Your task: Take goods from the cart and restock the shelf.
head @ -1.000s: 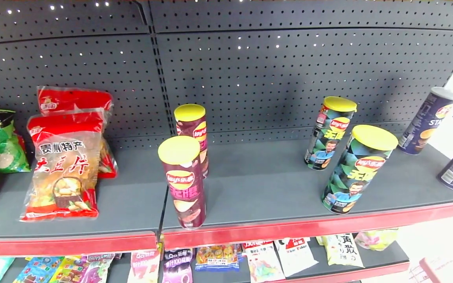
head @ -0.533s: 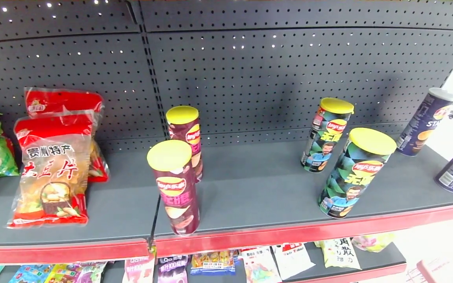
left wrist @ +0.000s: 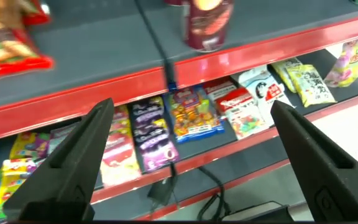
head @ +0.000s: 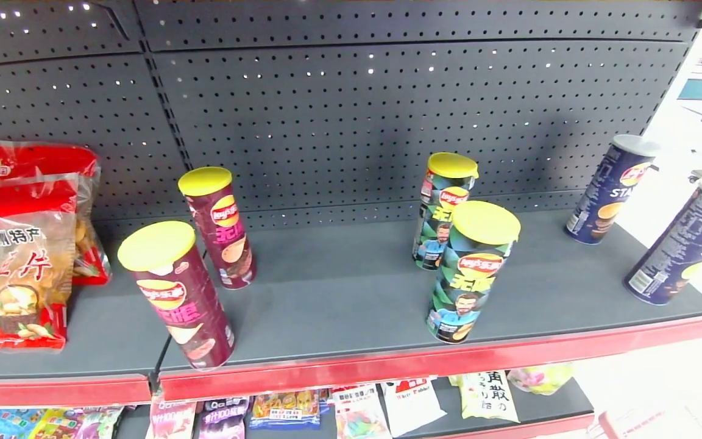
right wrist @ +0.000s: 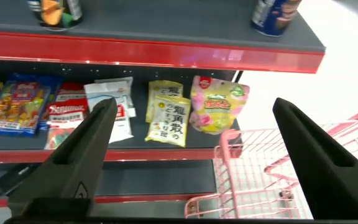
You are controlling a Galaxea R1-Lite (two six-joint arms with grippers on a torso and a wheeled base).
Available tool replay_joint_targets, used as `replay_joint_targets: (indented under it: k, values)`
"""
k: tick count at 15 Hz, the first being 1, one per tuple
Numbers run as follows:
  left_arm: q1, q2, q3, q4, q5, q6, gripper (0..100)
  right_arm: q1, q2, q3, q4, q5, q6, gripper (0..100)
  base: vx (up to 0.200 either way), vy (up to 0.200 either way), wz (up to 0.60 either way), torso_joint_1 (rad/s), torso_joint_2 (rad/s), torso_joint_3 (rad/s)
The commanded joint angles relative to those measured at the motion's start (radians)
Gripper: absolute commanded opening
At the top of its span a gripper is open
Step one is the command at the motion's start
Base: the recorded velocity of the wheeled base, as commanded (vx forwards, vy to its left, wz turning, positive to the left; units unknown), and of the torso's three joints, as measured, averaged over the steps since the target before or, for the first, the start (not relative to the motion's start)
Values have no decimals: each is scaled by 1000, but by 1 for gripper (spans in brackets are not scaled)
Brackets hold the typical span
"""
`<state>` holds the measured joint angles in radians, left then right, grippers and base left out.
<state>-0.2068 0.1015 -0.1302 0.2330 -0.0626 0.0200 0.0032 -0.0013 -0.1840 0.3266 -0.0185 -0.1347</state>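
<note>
On the grey shelf (head: pixel 351 286) stand chip cans in pairs: two purple ones (head: pixel 175 292) at left, two teal ones (head: pixel 473 271) in the middle, two dark blue ones (head: pixel 610 189) at right. My left gripper (left wrist: pixel 191 165) is open and empty, held below the shelf's red front edge (left wrist: pixel 104 93), with a purple can's base (left wrist: pixel 207 25) above it. My right gripper (right wrist: pixel 194 158) is also open and empty, facing the lower shelf. Beside it is the pink wire cart (right wrist: pixel 272 186).
Red snack bags (head: pixel 16 262) stand at the shelf's left end. Small packets (right wrist: pixel 169 112) line the lower shelf (head: pixel 424 402). There is bare shelf between the purple and teal cans. The shelf ends at the right by the blue cans.
The whole head picture has shifted left, so the camera has moved to the right. The cans and bags stand where they were.
</note>
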Motion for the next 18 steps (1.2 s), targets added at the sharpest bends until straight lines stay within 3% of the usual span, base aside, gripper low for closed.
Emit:
replay_joint_targets:
  k: [1, 6, 18]
  values:
    - [0, 0, 0, 0, 0, 0, 100, 0, 1, 0, 0, 0, 0, 100, 0, -200, 0, 2, 2, 2]
    - [0, 0, 0, 0, -2, 0, 100, 0, 1, 0, 0, 0, 0, 100, 0, -200, 0, 2, 1, 3]
    - [0, 0, 1, 0, 12, -2, 100, 0, 1, 11, -11, -8, 33, 100, 0, 0, 0, 0, 0, 0]
